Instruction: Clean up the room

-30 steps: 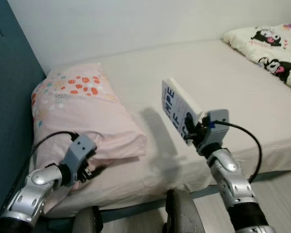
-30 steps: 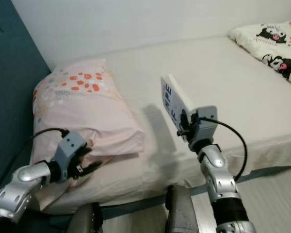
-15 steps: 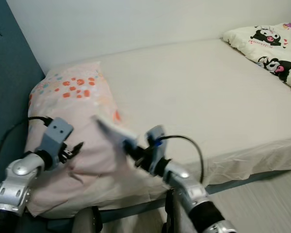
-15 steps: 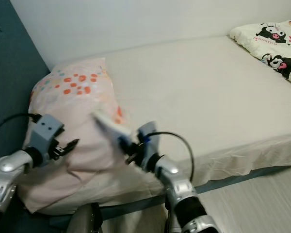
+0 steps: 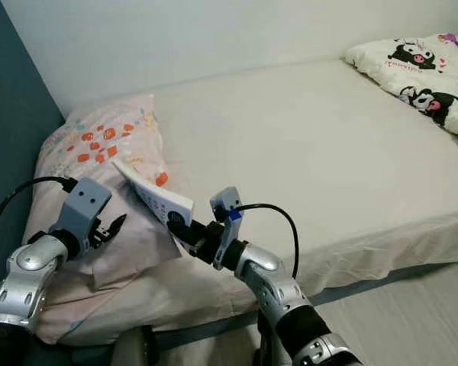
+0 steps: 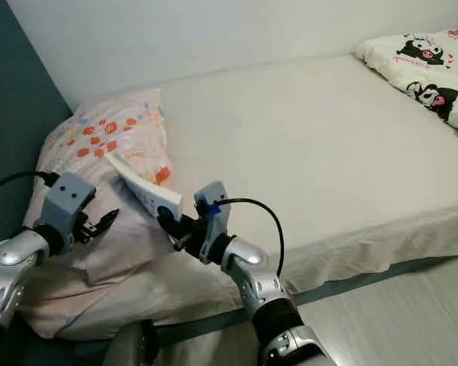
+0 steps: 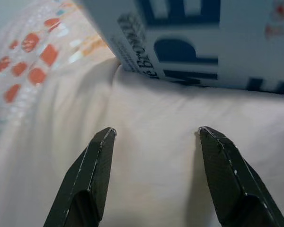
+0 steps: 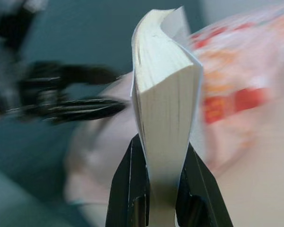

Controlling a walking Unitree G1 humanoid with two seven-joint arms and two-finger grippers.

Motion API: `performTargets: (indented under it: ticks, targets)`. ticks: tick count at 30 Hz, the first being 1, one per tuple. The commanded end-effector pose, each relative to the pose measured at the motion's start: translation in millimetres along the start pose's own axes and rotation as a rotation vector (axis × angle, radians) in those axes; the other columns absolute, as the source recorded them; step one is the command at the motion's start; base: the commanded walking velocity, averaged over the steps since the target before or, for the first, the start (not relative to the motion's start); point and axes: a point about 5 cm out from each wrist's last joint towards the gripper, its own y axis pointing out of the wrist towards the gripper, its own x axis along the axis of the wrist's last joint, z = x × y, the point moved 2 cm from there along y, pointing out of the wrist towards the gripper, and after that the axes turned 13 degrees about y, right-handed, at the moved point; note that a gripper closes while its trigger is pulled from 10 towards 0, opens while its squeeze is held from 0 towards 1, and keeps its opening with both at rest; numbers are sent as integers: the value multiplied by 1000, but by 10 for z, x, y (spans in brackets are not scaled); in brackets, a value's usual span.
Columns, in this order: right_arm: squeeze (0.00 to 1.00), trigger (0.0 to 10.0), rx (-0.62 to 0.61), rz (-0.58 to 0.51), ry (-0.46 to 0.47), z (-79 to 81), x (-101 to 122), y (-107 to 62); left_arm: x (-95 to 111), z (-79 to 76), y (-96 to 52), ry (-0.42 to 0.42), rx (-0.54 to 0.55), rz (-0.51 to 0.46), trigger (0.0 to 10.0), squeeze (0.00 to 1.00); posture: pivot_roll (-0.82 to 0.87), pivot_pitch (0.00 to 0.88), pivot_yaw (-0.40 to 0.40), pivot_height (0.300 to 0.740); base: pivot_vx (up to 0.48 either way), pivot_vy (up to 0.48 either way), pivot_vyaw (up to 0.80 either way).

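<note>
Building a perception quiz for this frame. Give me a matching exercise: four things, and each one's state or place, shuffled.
Things:
1. book
2. pillow
3. cartoon-print quilt
4. left gripper

States or places:
A. jaws open, hovering over the pillow near the book
B. bunched at the far right end of the bed
C. clamped in the right gripper, tilted over the pillow
D. lying at the left end of the bed, beside the blue wall

Pairs: 1-C, 2-D, 3-B, 4-A
</note>
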Motion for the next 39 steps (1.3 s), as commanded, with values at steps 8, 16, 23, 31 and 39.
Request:
performTargets:
  ticks: [8, 16, 23, 31, 39]
  targets:
    - [0, 10000, -335, -432, -109, -336, 906, -681, -272, 162, -248, -301, 89, 93, 10000, 0, -47, 200, 8, 587, 0, 0, 0]
    - [0, 10000, -432, -212, -164, -456, 664, -938, -390, 116, -521, -432, -90, 123, 10000, 0, -54, 193, 12, 587, 0, 0, 0]
    - [0, 10000, -636, -25, -324, -641, 293, -1236, -461, 269, -597, -299, 111, 139, 10000, 0, -41, 183, -1, 587, 0, 0, 0]
    - [0, 10000, -766, -100, -299, -649, 358, -1331, -353, -258, -656, -502, -138, 78, 10000, 0, -54, 174, 2, 587, 0, 0, 0]
    - [0, 10000, -611, -190, -241, -448, 497, -1260, -362, -642, -822, -60, -540, 136, 10000, 0, -64, 177, -8, 587, 0, 0, 0]
